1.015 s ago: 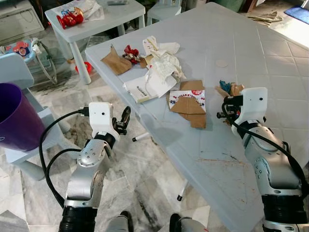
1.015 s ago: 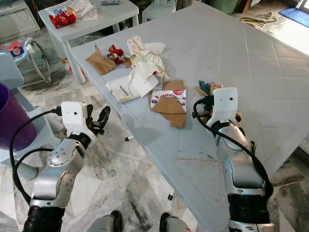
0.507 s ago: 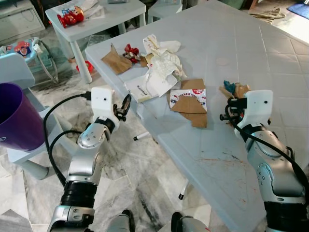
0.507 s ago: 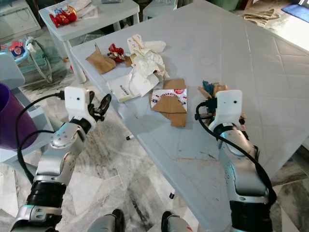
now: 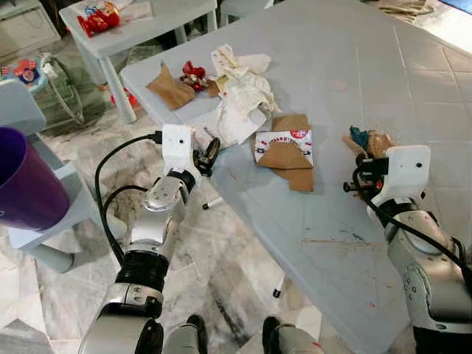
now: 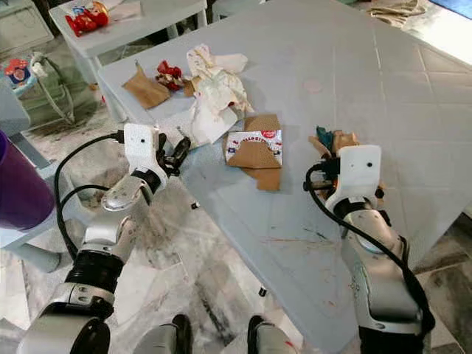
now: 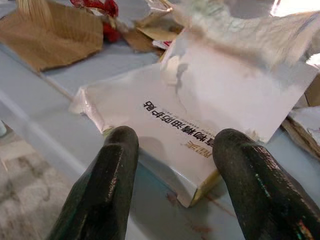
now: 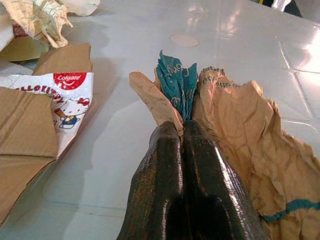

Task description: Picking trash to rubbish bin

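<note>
Partly, the white box is hidden under crumpled white paper at the near left edge of the grey table. The left gripper reaches forward from the left with its two fingers spread, just before the box and holding nothing. The right gripper, fingers pressed together, touches one brown and teal paper wad at the right; one flattened Colgate carton lies between.

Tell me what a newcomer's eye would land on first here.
The litter of torn paper and cardboard on the grey table, near its left corner. The left gripper, fingers open, is at the edge before a white box; the right gripper is shut against a crumpled brown bag.
</note>
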Robot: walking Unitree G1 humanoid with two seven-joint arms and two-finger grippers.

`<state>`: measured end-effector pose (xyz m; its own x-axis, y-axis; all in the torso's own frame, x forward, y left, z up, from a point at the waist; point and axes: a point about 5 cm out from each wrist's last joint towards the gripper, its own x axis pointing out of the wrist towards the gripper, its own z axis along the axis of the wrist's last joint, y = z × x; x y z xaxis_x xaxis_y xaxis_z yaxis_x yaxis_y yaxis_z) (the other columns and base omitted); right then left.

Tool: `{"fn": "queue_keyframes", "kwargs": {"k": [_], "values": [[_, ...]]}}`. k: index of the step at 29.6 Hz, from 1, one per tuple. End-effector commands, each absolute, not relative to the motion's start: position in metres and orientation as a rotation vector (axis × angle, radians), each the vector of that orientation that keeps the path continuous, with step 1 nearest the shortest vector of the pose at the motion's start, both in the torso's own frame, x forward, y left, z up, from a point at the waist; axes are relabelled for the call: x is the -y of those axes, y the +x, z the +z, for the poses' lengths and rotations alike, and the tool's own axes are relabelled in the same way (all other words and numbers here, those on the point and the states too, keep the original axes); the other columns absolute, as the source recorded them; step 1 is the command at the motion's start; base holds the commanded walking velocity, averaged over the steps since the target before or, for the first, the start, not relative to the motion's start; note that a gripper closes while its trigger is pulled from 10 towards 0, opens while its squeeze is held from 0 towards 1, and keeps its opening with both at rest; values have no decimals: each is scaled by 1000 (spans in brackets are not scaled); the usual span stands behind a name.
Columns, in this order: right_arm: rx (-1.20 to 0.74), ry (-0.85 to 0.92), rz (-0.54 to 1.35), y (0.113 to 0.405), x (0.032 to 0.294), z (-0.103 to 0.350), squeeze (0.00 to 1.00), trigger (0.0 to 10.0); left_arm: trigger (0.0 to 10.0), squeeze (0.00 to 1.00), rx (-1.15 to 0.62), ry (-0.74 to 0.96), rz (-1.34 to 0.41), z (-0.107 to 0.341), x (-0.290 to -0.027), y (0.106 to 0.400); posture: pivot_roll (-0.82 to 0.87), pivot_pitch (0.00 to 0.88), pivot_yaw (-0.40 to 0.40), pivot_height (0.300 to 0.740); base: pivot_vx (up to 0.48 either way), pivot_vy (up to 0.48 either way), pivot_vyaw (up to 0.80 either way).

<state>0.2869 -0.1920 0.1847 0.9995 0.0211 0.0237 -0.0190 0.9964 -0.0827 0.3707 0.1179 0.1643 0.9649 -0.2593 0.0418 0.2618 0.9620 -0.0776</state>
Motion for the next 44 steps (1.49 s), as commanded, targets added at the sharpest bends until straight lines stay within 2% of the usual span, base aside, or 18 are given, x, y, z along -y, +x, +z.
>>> {"fn": "queue_keyframes", "kwargs": {"k": [1, 9, 10, 11, 12, 22, 44], "values": [[26, -83, 19, 283, 192, 187, 0, 0, 10000, 0, -4, -121, -252, 159, -119, 373, -96, 279, -8, 740, 0, 0, 0], [23, -77, 36, 282, 189, 188, 0, 0, 10000, 0, -97, -126, -232, 146, -112, 378, -99, 274, -11, 740, 0, 0, 0], [23, -74, 41, 283, 188, 189, 0, 0, 6431, 0, -106, -122, -231, 145, -112, 379, -97, 273, -11, 740, 0, 0, 0], [23, -74, 41, 283, 188, 189, 0, 0, 6431, 0, -106, -122, -231, 145, -112, 379, -97, 273, -11, 740, 0, 0, 0], [23, -73, 43, 283, 187, 189, 0, 0, 0, 0, -103, -125, -230, 145, -112, 379, -97, 273, -11, 740, 0, 0, 0], [23, -54, 59, 287, 183, 189, 0, 0, 0, 0, -104, -170, -238, 144, -108, 373, -81, 261, -8, 740, 0, 0, 0], [37, -39, 80, 300, 179, 190, 0, 0, 0, 0, -143, -160, -204, 133, -117, 330, -31, 233, -13, 740, 0, 0, 0]]}}
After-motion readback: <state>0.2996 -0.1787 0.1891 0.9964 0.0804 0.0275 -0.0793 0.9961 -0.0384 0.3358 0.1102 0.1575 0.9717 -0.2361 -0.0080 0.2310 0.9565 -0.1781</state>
